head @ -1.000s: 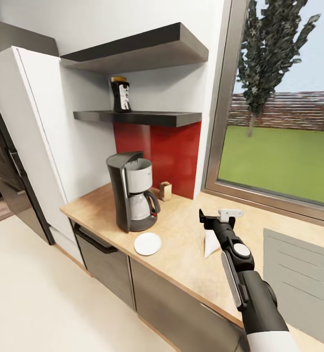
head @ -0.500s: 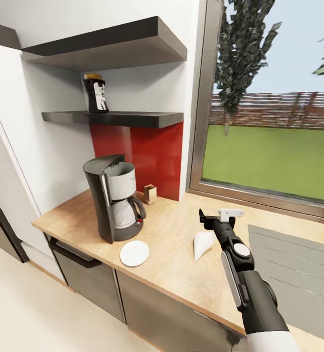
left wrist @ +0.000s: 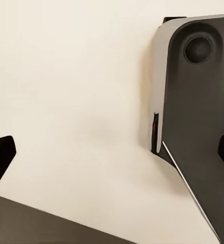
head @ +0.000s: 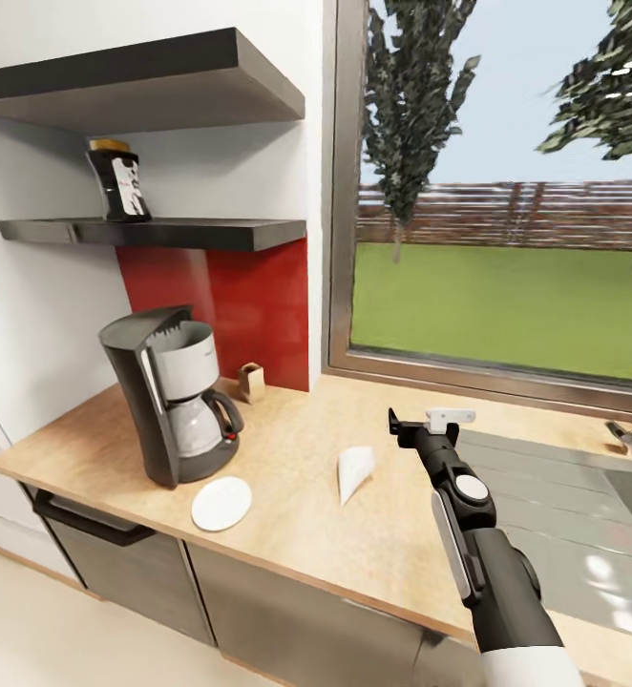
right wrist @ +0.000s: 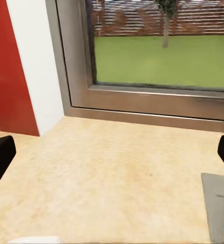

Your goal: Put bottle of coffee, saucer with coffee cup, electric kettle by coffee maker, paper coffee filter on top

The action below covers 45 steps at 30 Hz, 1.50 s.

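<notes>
Right gripper (head: 429, 421) raised over kitchen countertop (head: 297, 515), fingers spread wide, nothing held.

Paper coffee filter (head: 353, 470) resting on the worktop just left of it; saucer (head: 221, 503) near coffee maker (head: 170, 392) at left; bottle of coffee (head: 117, 180) up on kitchen shelf (head: 154, 232). Likely hazard: pinching thin paper flat, crumpling or sliding it away.
</notes>
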### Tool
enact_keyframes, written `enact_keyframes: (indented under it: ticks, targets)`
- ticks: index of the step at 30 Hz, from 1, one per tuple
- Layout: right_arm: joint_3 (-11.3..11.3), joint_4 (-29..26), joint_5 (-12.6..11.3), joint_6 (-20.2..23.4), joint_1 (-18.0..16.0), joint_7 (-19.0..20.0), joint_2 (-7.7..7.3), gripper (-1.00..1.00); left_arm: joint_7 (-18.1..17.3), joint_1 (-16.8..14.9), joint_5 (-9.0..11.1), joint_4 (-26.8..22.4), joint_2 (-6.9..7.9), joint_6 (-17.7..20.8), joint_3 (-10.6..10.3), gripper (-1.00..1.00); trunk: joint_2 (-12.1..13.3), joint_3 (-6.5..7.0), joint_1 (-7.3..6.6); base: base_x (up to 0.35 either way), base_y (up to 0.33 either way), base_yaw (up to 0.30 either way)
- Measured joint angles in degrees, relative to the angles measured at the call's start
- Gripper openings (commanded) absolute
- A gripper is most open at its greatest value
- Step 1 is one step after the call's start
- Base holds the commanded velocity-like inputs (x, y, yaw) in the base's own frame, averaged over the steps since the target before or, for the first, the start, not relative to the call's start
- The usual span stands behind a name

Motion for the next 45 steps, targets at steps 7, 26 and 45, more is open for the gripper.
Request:
enact_keyframes:
  ticks: [7, 26, 45]
  targets:
    - [0.0, 0.0, 0.0, 0.0, 0.0, 0.0, -0.01, 1.0, 0.0, 0.21, 0.01, 0.08, 0.2, 0.08, 0.0, 1.0, -0.01, 0.0, -0.02, 0.115, -0.031, -0.279]
    - [0.08, -0.21, 0.0, 0.11, -0.02, 0.09, 0.03, 1.0, 1.84, 1.57, 0.0, 0.09, 0.22, 0.17, 0.05, 1.0, -0.01, -0.02, 0.0, 0.024, -0.006, -0.016]
    - [0.14, 0.02, 0.08, 0.16, 0.07, 0.39, -0.24, 1.0, 1.95, 1.56, 0.01, 0.01, 0.22, 2.16, 0.01, 1.0, -0.01, -0.02, 0.0, 0.12, 0.0, 0.0]
